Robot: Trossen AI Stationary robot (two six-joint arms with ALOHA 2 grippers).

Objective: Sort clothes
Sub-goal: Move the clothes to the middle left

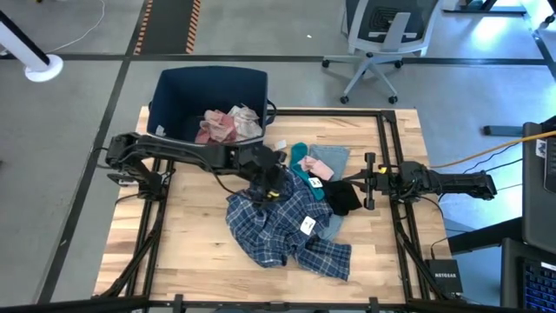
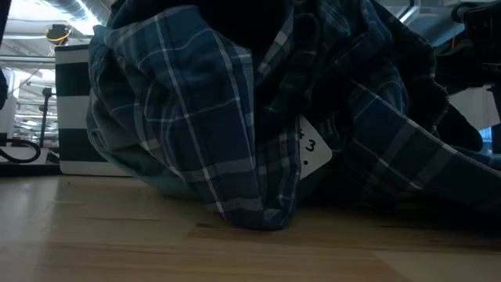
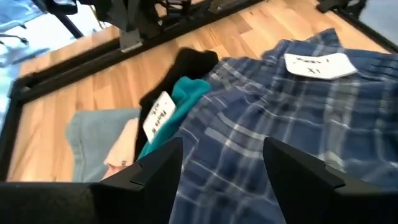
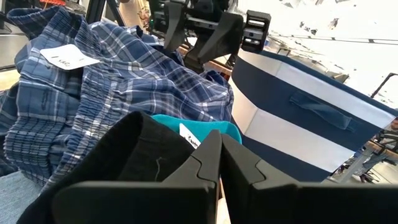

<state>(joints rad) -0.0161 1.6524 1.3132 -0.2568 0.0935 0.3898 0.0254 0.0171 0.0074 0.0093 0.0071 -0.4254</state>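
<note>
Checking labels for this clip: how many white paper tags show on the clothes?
3: one on the plaid shirt at, one on the teal piece at, one hanging low on the plaid. Others may be hidden.

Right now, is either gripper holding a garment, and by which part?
Nothing is held. The left gripper hangs open above the plaid shirt. The right gripper is shut and empty, beside the small black item.

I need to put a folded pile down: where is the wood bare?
Bare wooden tabletop lies left of the blue-white plaid shirt and along the front edge. The middle is crowded with the teal piece and small black item.
</note>
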